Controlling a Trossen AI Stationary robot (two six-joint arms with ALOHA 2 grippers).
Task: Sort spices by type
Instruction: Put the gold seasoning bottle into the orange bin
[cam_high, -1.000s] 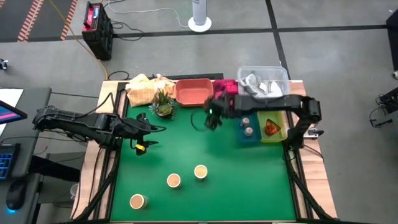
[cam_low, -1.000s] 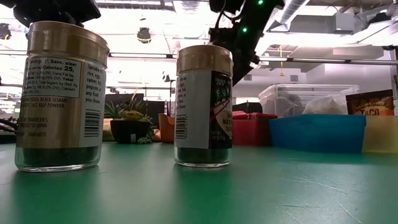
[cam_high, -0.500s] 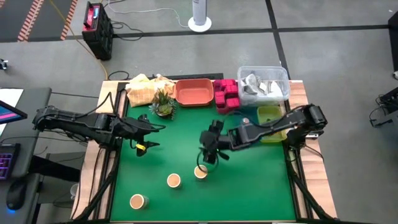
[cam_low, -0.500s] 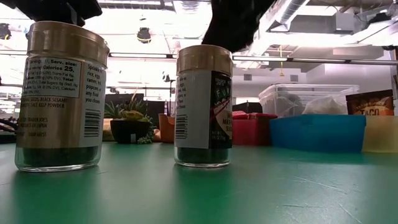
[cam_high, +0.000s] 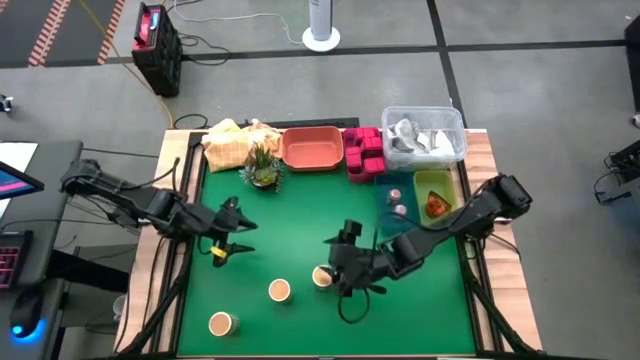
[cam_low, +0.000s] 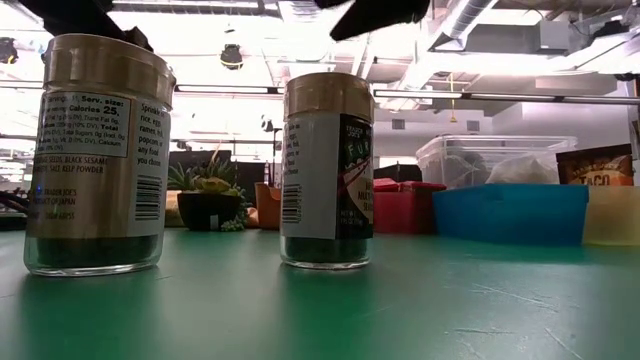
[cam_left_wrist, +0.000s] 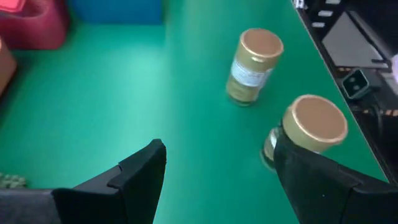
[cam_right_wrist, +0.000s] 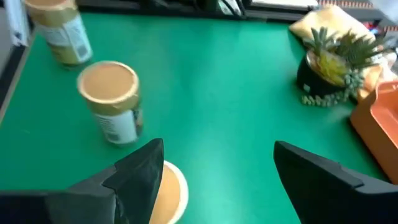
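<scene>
Sitting just beside right end effector (cam_high: 343, 283): jar (cam_high: 322, 276).

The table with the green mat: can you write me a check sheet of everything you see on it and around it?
Surface: green mat on a wooden table.
Job's things: three gold-lidded glass spice jars upright near the front; two small jars in the blue tray; red-orange packet in the yellow-green tray; magenta bins at the back.
Clutter: small green potted plant, orange tray, clear plastic box, yellow cloth.
Grippers: right tool open beside the nearest jar; left tool open above bare mat.
Cables: yellow and white cables on the floor.
Surroundings: grey floor, black-and-red case.
</scene>
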